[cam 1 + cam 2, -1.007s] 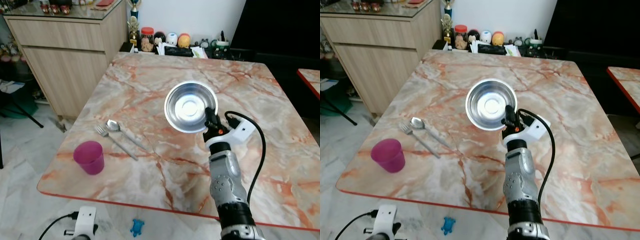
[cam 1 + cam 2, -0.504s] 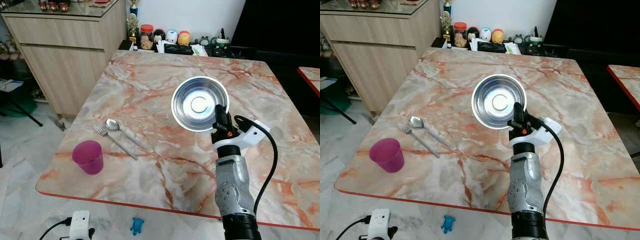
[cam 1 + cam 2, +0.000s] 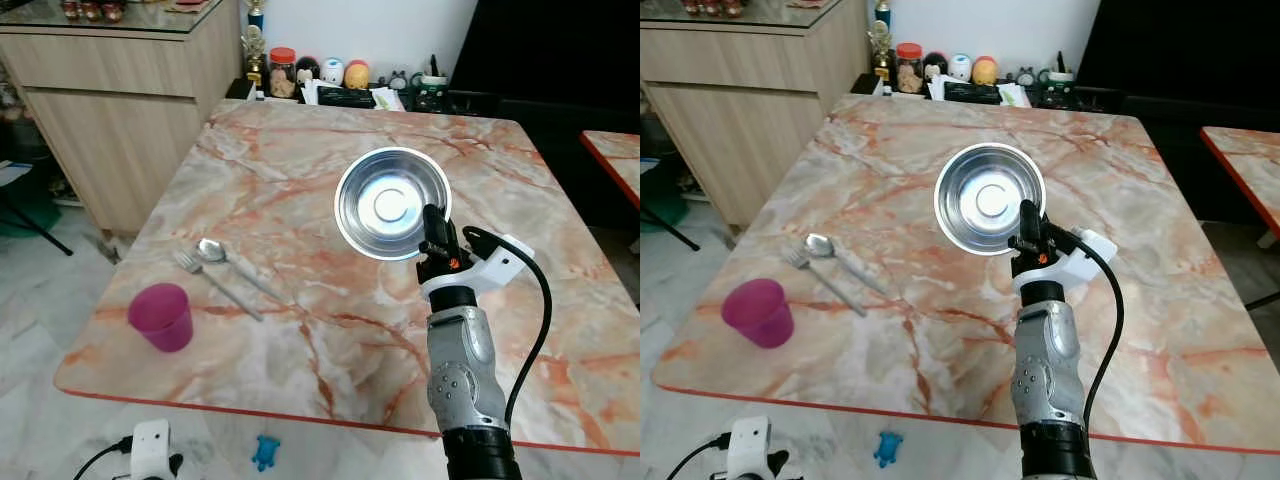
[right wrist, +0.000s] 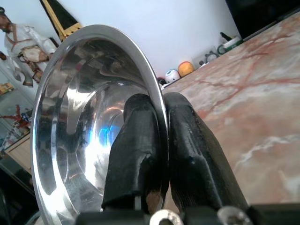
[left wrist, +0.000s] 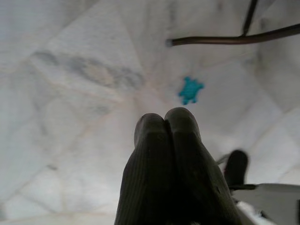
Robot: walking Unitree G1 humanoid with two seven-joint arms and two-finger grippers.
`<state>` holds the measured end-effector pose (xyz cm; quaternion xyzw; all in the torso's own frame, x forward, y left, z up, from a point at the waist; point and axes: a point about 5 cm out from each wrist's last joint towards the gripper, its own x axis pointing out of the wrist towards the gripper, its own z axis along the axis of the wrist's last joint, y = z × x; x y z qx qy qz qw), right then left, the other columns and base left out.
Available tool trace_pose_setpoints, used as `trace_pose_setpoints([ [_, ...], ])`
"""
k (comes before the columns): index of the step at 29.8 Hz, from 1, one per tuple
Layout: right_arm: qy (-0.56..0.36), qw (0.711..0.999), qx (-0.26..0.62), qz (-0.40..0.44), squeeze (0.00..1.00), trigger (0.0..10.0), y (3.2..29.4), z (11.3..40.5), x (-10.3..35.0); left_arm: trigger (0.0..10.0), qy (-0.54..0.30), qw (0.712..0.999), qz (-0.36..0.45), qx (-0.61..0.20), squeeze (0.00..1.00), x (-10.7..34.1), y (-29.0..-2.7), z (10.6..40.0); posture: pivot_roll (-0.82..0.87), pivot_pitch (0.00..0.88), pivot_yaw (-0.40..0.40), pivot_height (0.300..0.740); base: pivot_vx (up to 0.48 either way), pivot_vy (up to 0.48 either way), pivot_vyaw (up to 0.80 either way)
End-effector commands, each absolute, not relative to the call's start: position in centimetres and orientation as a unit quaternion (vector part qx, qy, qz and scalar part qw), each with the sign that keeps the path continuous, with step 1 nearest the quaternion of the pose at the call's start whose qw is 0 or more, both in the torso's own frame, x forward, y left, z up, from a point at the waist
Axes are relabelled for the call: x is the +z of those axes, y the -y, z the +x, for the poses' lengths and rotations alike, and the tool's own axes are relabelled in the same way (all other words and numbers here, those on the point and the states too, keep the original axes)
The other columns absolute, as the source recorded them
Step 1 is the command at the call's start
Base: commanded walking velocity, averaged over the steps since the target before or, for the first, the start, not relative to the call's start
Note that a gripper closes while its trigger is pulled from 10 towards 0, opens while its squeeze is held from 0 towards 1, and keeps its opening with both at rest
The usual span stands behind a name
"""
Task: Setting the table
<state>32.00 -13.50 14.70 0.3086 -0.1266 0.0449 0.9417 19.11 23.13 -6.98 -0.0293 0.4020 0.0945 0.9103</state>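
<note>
A shiny steel bowl (image 3: pixel 390 203) hangs tilted above the middle of the marble table (image 3: pixel 280 160), its inside facing me. My right gripper (image 3: pixel 434 230) is shut on the bowl's near right rim. In the right wrist view the bowl (image 4: pixel 79 117) has one finger inside the rim and one finger (image 4: pixel 192 145) outside. On the table's left side lie a spoon (image 3: pixel 225 262) and a fork (image 3: pixel 215 283), with a purple cup (image 3: pixel 160 316) upright near the front left corner. My left gripper (image 5: pixel 166 126) hangs idle over the floor, fingers pressed together.
A wooden cabinet (image 3: pixel 120 100) stands left of the table. Small figurines and a jar (image 3: pixel 330 72) line the far edge. A second table's corner (image 3: pixel 612 160) shows at the right. A blue toy (image 3: pixel 265 452) lies on the floor below the near edge.
My right gripper lifted the bowl a little higher over the table, and is still moving. The whole view has shifted slightly; cup, fork and spoon stay put.
</note>
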Motion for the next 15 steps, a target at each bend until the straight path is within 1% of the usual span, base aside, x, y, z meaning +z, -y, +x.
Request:
trace_pose_setpoints([
  [1, 0.135, 0.941, 0.049, 0.305, 0.00, 10.0, 13.40, 32.11, 15.36, 10.0, -0.404, 0.910, -0.028, 0.093, 0.00, -7.06, -23.13, 18.95, 0.10, 0.000, -0.084, 0.740, 0.000, -0.259, 0.00],
  [9, 0.125, 0.941, 0.048, 0.310, 0.00, 10.0, 13.49, 32.31, 15.11, 10.0, -0.395, 0.914, -0.025, 0.090, 0.00, -6.75, -22.88, 19.63, 0.11, 0.023, -0.088, 0.740, 0.000, -0.257, 0.00],
  [14, 0.124, 0.939, 0.055, 0.316, 0.00, 10.0, 13.11, 32.41, 15.25, 10.0, -0.393, 0.915, -0.024, 0.090, 0.00, -6.68, -22.85, 19.79, 0.11, 0.028, -0.086, 0.740, 0.000, -0.256, -0.65],
  [15, 0.128, 0.940, 0.052, 0.312, 0.00, 10.0, 13.19, 32.37, 15.30, 10.0, -0.391, 0.915, -0.024, 0.090, 0.00, -6.65, -22.75, 19.87, 0.11, 0.029, -0.086, 0.740, 0.000, -0.262, 0.00],
])
